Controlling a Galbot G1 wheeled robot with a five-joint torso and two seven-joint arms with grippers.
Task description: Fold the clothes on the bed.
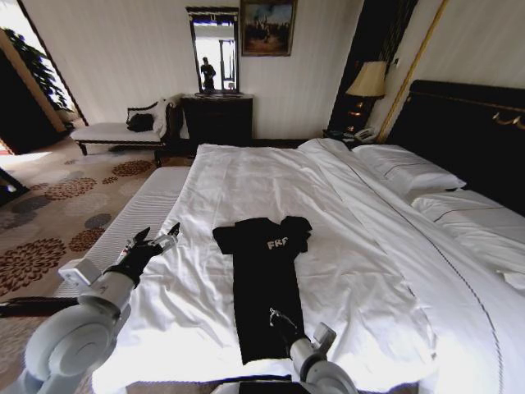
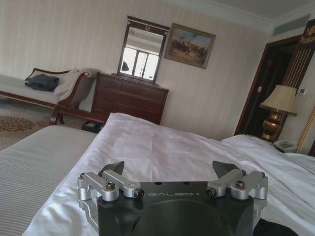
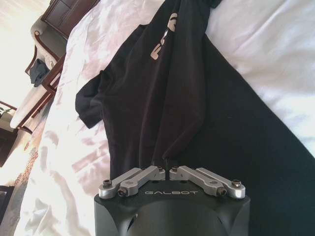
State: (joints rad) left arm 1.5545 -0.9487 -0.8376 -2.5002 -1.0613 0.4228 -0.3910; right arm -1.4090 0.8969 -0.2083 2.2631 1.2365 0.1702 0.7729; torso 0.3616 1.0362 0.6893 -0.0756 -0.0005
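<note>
Clothes here means one black T-shirt [image 1: 262, 283], and it lies on the biggest thing in the room, the bed [image 1: 344, 271], a wide double with white sheets, white pillows [image 1: 408, 171] toward the dark headboard [image 1: 467, 135], and a rumpled white duvet across the top. Beside the bed on the robot's left runs a white-cushioned bench [image 1: 135, 217], and past that a patterned carpet [image 1: 57, 205] reaches a chaise [image 1: 123, 131] against the far wall, where a dark dresser [image 1: 217, 119] stands under a mirror [image 1: 214, 51] and a framed painting [image 1: 267, 27]; a lamp [image 1: 367, 82] glows beside the headboard. The shirt sits near the foot of the bed, toward the middle of its width, already narrowed into a long strip with its sleeves spread at the far end and part of the white chest lettering [image 1: 277, 244] showing. The right gripper [image 1: 277, 320] is down at the lower body of the shirt, and the right wrist view shows its fingers brought together with a fold of black fabric pinched between the tips. The left gripper [image 1: 157, 238] is raised over the left edge of the bed, well apart from the shirt, its fingers spread wide with nothing between them; the left wrist view looks across the white sheet toward the dresser.
</note>
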